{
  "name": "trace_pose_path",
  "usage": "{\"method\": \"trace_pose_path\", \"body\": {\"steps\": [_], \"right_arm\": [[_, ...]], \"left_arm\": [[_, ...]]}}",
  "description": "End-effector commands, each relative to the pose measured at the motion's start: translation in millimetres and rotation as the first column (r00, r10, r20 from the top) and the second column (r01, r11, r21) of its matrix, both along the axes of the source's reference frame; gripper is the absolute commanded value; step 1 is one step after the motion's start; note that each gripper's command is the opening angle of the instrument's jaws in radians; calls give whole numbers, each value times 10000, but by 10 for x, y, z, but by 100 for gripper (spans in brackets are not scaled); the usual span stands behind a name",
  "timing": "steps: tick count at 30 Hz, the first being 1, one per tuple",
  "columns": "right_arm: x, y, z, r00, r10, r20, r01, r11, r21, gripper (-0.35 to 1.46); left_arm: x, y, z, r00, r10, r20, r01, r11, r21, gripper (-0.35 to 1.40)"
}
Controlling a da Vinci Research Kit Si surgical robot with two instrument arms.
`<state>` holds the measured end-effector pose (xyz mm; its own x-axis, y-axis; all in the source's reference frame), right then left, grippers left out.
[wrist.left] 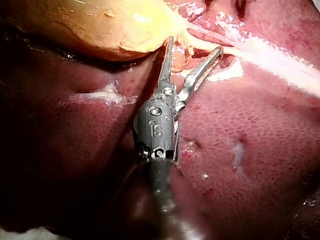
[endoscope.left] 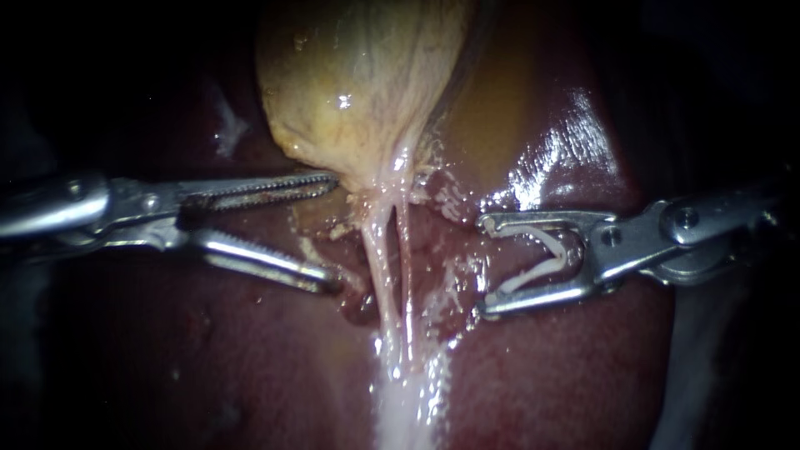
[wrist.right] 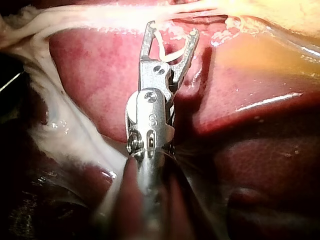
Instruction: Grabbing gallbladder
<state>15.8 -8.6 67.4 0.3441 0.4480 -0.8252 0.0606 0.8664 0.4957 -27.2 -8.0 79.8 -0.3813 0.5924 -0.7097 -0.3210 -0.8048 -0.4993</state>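
- The left pincer [endoscope.left: 333,232] is spread wide and grips nothing. Both its jaws are long, slim steel with fine saw-like teeth on their inner faces.
- The tapered end of the gallbladder [endoscope.left: 358,83] sits right at the tip of one jaw. Whether they touch cannot be told.
- Only the left wrist view shows the pincer from behind. There the gallbladder's narrow end lies just ahead of the jaw tips, and its body spreads off to one side.
- The gallbladder is a yellow-tan, wet, faintly veined sac. Its long axis runs crosswise to the left instrument's shaft, and its narrow end points into the space between the two pincers.
- Two thin pale tubes [endoscope.left: 379,258] run on from that narrow end, past the open mouth of the left pincer.
- Beyond the tubes, facing it, the right pincer [endoscope.left: 485,267] is a pair of open steel frames. They stand apart and pinch a white clip [endoscope.left: 533,275], a V with one leg against each jaw.
- The right wrist view shows that V most plainly, with the pale tubes just ahead of the tips.
- The glossy, dark red liver [endoscope.left: 208,358] lies under everything.
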Motion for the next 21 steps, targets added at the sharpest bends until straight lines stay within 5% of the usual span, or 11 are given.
{"method": "trace_pose_path", "body": {"steps": [1, 21], "right_arm": [[0, 0, 0, 10000, 0, 1, 0, 10000, 0, 50], [1, 0, 0, 10000, 0, 1, 0, 10000, 0, 50]], "left_arm": [[-2, 1, 2, 10000, -13, -2, 13, 10000, 1, 44], [1, 17, 23, 9998, -59, -211, 59, 10000, -22, -1]]}}
